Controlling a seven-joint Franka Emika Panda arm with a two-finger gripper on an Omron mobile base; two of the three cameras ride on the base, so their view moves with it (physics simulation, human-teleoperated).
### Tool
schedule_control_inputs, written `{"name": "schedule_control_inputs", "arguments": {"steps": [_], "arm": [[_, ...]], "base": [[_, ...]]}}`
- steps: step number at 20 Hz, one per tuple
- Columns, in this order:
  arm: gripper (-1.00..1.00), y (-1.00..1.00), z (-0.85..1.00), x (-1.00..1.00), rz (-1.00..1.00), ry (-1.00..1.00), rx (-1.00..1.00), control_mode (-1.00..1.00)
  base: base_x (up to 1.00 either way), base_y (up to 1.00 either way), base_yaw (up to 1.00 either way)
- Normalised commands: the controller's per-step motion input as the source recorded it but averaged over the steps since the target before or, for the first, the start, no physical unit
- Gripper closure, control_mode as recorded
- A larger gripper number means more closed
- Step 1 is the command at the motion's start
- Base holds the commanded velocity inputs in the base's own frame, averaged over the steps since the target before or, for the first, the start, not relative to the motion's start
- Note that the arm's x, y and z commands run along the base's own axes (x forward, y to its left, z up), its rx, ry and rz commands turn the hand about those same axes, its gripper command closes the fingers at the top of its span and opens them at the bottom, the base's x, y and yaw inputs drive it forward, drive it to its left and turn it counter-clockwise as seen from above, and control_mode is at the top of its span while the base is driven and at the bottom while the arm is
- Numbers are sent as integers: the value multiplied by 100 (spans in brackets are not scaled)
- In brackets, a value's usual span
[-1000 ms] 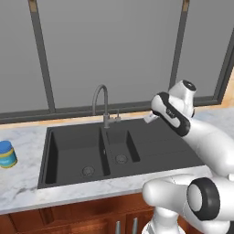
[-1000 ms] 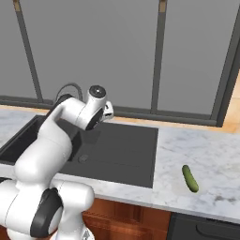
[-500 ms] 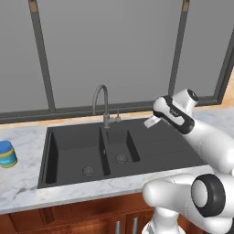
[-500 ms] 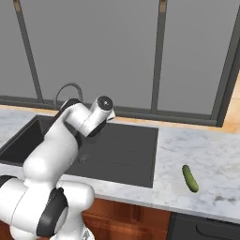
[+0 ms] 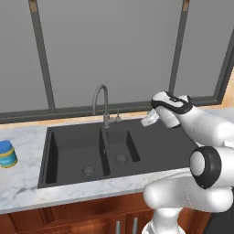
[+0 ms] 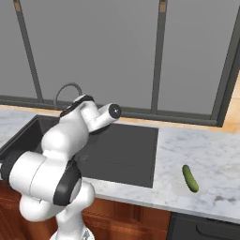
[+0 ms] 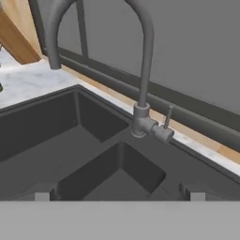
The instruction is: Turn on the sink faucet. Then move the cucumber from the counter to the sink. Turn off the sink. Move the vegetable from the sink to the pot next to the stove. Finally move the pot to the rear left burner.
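The sink faucet stands behind the dark double-basin sink, its small lever handle at the base. My gripper hovers right of the faucet, above the drainboard, pointing at it. In the hand view the faucet and its lever handle are close ahead, and my gripper is open with nothing between its tips. No water runs from the spout. The cucumber lies on the counter right of the sink. The pot and the stove are out of view.
A blue can stands on the counter left of the sink. A window wall with dark frames runs behind the counter. My own arm covers part of the sink in the right base view.
My wrist has swung lower and to the right while the gripper stays beside the faucet, still open. The cucumber has not moved.
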Motion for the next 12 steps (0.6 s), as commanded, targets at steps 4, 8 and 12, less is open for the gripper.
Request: {"name": "schedule_control_inputs", "arguments": {"steps": [4,8,12], "arm": [[-100,4,-4,52,5,-1,0,-100],[-100,6,-3,58,4,0,0,-100],[-100,5,0,52,2,0,0,-100]], "base": [[0,0,0],[0,0,0],[0,0,0]]}}
